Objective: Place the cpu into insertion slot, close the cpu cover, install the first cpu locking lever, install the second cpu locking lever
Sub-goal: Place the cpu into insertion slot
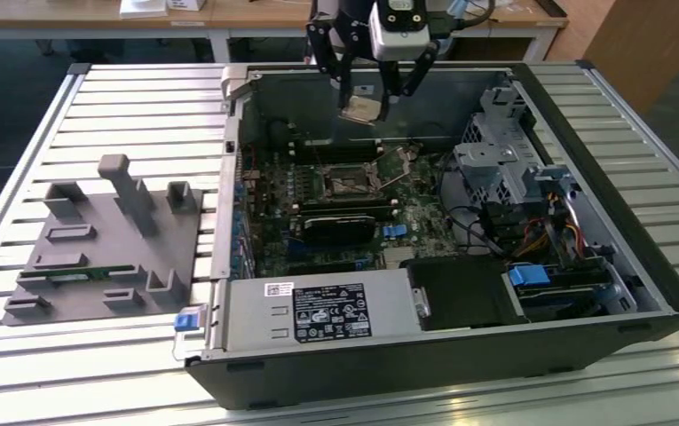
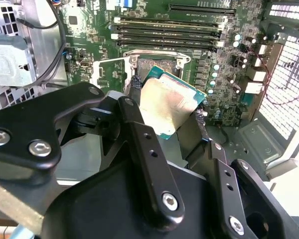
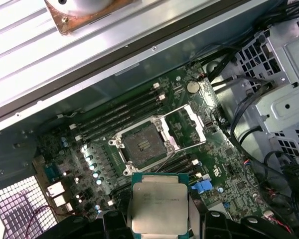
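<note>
The gripper [image 2: 168, 102] is seen closest in the second wrist view, its two black fingers [image 2: 135, 84] closed on opposite edges of the cpu [image 2: 172, 107]; the chip is gripped with its dull silvery-beige metal top showing and its green rim visible at the edges; it is held in the air, clear of the board and not seated in anything; in the first wrist view the cpu [image 3: 157, 205] is seen between the finger bases, and beyond it, apart from it, the insertion slot [image 3: 142, 144] is found on the green motherboard [image 3: 224, 164], its dark centre uncovered inside a metal rim; the cpu cover [image 3: 197, 124] is swung open just beside the slot, with the board visible through its window; long black memory slots [image 3: 119, 112] are ranged on the slot's other side, and a blue connector [image 3: 202, 186] is set near the chip; farther out, a perforated metal drive cage [image 3: 284, 99] is fixed at the board's edge; in the exterior view the whole is contained in an open computer case [image 1: 434, 364] laid on a slatted table [image 1: 138, 89], with a grey fixture [image 1: 102, 240] placed to the exterior view's left of the case.
</note>
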`<act>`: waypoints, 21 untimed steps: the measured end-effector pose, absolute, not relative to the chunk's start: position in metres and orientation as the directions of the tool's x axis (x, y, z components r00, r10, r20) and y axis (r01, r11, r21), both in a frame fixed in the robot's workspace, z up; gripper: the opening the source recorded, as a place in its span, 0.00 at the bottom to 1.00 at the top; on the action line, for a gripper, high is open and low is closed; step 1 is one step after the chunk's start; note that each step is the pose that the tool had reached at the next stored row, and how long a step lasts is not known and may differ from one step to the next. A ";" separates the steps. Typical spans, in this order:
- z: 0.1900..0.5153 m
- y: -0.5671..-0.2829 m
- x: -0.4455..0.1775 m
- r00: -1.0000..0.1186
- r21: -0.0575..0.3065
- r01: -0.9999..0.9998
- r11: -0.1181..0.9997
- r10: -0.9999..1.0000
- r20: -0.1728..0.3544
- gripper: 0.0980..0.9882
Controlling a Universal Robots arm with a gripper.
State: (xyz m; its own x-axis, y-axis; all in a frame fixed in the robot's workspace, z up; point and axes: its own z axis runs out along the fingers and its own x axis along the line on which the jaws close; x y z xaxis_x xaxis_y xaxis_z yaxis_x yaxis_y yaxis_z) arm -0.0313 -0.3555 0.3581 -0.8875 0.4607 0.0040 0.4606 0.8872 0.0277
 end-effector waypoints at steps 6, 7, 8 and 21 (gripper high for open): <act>0.356 -0.355 -0.031 -0.883 0.023 0.470 0.882 0.470 0.002 0.49; 0.355 -0.355 -0.031 -0.880 0.023 0.475 0.880 0.475 0.002 0.49; 0.355 -0.355 -0.031 -0.878 0.023 0.479 0.877 0.479 0.002 0.49; 0.351 -0.355 -0.031 -0.837 0.022 0.548 0.836 0.548 0.001 0.49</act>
